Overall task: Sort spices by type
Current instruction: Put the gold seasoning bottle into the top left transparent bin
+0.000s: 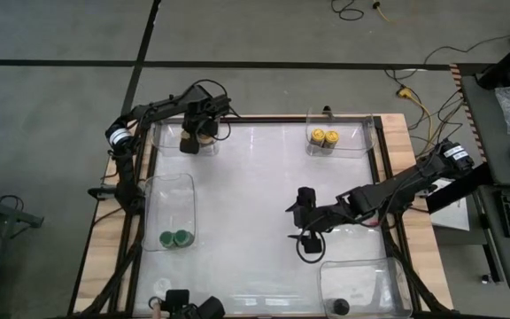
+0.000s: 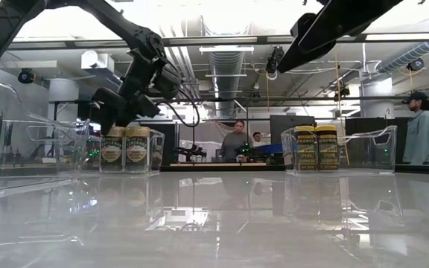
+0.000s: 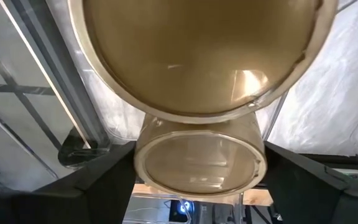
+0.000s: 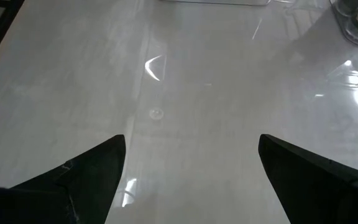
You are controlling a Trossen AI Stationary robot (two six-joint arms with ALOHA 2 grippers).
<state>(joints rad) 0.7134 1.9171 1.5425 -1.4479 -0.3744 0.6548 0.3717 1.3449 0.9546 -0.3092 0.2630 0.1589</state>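
Here the left gripper [image 1: 193,135] hangs, fingers parted, over two tan-lidded jars [image 2: 125,149] standing side by side in the far-left bin [image 2: 65,141]. Well away from that bin, the right gripper [image 1: 301,221] gapes wide over bare table [image 1: 255,177].

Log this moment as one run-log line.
left gripper: over tan-lid jars in far-left bin | right gripper: open, empty, mid-table

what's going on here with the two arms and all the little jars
The robot is sorting spice jars by lid colour into clear bins. The left gripper is over the far-left bin, right above two tan-lidded jars standing there. The right gripper hangs open over bare table, holding nothing. Two yellow jars sit in the far bin, two green jars in the left one, one black jar in the near-right bin.
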